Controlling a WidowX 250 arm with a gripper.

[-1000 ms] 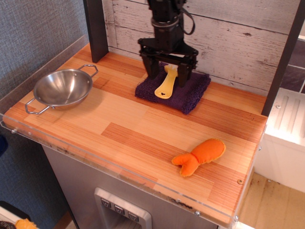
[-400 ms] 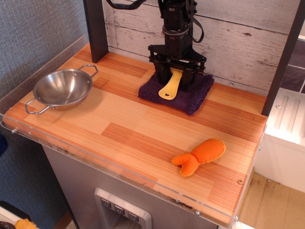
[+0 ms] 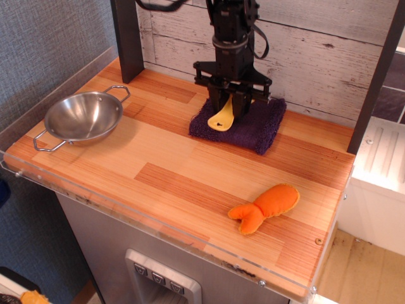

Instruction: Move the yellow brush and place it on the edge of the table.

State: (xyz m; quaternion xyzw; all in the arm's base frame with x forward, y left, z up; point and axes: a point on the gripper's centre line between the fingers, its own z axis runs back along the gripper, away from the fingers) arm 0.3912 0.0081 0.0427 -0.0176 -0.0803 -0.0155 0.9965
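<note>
The yellow brush [image 3: 223, 118] is held between the black fingers of my gripper [image 3: 228, 109], which is shut on it. Its flat handle with the star-shaped hole points down and left, just above a purple cloth [image 3: 247, 125] at the back of the table [image 3: 158, 158]. The bristle end is hidden behind the fingers. The gripper stands upright over the cloth, near the back wall.
A steel bowl with two handles [image 3: 82, 117] sits at the left. An orange stuffed fish toy [image 3: 266, 207] lies at the front right. A dark post [image 3: 126, 38] stands at the back left. A clear rim strip [image 3: 190, 235] runs along the front edge.
The gripper's fingers closed from wide open onto the yellow brush and shifted a little to the right; the brush's handle now hangs tilted in them. The cloth shifted slightly right.
</note>
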